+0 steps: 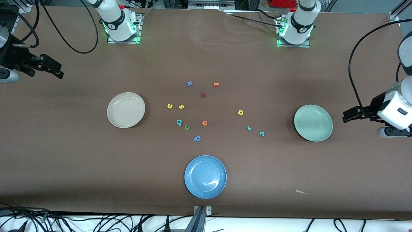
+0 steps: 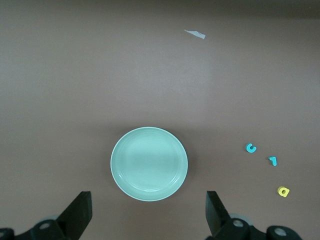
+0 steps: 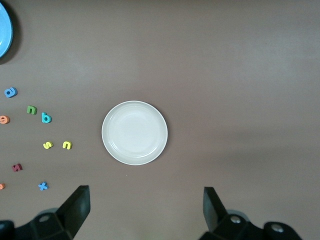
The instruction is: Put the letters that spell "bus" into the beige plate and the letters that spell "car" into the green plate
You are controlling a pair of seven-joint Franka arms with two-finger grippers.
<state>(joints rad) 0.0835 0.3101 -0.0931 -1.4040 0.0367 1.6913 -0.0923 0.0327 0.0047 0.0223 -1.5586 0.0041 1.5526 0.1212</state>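
The beige plate (image 1: 126,110) (image 3: 134,132) lies toward the right arm's end, the green plate (image 1: 313,122) (image 2: 149,163) toward the left arm's end. Between them lie the yellow u (image 1: 170,106) (image 3: 67,145), yellow s (image 1: 181,106) (image 3: 47,145) and teal b (image 1: 179,122) (image 3: 46,118). Closer to the green plate are the yellow a (image 1: 240,112) (image 2: 283,191), teal r (image 1: 249,128) (image 2: 272,160) and teal c (image 1: 261,133) (image 2: 251,148). Both plates are bare. My right gripper (image 1: 57,71) (image 3: 145,210) and left gripper (image 1: 347,116) (image 2: 149,215) hang open and empty, high at the table's ends.
A blue plate (image 1: 205,176) sits nearest the front camera. Other letters lie among the task's own: green u (image 1: 187,128), orange one (image 1: 204,122), blue-violet p (image 1: 197,138), dark red one (image 1: 203,95), blue x (image 1: 189,83), orange t (image 1: 216,84). A white scrap (image 1: 301,192) lies near the front edge.
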